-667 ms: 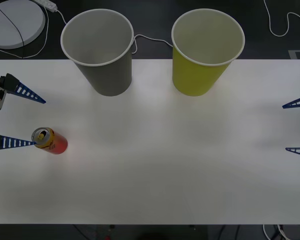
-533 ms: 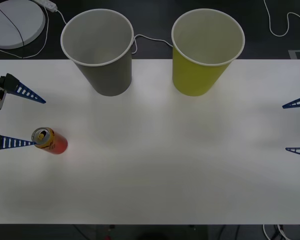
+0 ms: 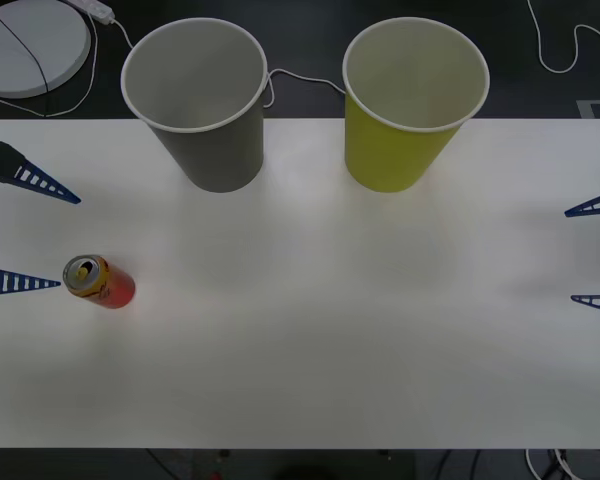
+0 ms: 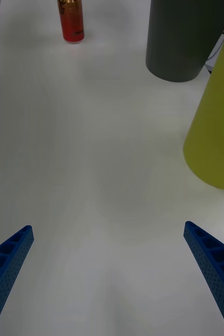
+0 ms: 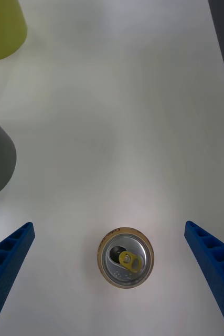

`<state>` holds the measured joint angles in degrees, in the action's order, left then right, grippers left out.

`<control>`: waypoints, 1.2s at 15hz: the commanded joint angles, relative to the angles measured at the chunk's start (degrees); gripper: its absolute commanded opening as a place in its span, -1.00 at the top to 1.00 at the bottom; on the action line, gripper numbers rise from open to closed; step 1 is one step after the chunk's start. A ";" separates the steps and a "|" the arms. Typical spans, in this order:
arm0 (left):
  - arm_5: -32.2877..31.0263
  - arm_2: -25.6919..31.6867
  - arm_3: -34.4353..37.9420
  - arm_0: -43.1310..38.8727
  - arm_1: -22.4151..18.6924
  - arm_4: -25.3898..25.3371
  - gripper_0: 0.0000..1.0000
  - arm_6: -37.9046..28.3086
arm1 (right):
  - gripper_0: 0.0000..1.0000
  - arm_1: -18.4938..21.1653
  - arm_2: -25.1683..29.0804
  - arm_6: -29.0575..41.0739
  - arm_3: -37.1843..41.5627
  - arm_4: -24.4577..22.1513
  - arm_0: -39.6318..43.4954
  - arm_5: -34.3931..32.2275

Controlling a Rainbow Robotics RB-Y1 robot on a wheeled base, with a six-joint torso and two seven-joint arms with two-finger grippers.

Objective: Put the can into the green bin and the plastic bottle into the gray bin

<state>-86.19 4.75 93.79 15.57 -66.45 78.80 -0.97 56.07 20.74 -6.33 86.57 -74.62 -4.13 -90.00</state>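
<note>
Spread left fingers point(image 3: 25, 232) flank the can point(image 3: 98, 281) near the table point(image 3: 330, 340) edge.

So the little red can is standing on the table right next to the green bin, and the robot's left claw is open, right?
Not quite. The can stands near the open left gripper, on the gray bin's side of the table. The green bin is far across from it, as the front view shows. The rest is right.

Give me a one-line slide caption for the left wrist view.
Open left gripper poised over the upright can on the white table, fingers apart on either side.
</note>
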 commanded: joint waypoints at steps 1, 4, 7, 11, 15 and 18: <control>-0.38 -0.10 -6.52 -0.19 -0.08 -3.48 -1.00 4.31 | -1.00 0.00 0.00 0.00 0.00 0.00 0.00 0.00; -1.00 -0.89 -13.99 -0.19 -0.08 -7.34 -1.00 11.07 | -1.00 0.00 0.00 0.00 0.00 0.00 0.00 0.00; -1.17 -3.35 -20.32 -0.19 -0.08 -11.47 -1.00 17.58 | -1.00 0.00 0.00 0.00 0.00 0.00 0.00 0.00; -1.61 -7.21 -29.37 -0.01 -0.08 -17.63 -1.00 26.37 | -1.00 0.00 0.00 0.00 0.00 0.00 0.00 0.00; -1.61 -11.35 -37.37 -0.01 0.27 -23.95 -1.00 34.36 | -1.00 0.00 0.00 0.00 0.00 0.00 0.00 0.00; -1.61 -13.10 -43.43 -0.01 1.59 -27.73 -1.00 39.81 | -1.00 0.00 0.00 0.00 0.00 0.00 0.00 0.00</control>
<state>-87.79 -8.10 52.48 15.55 -65.62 52.06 36.91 56.07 20.74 -6.33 86.57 -74.62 -4.13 -90.00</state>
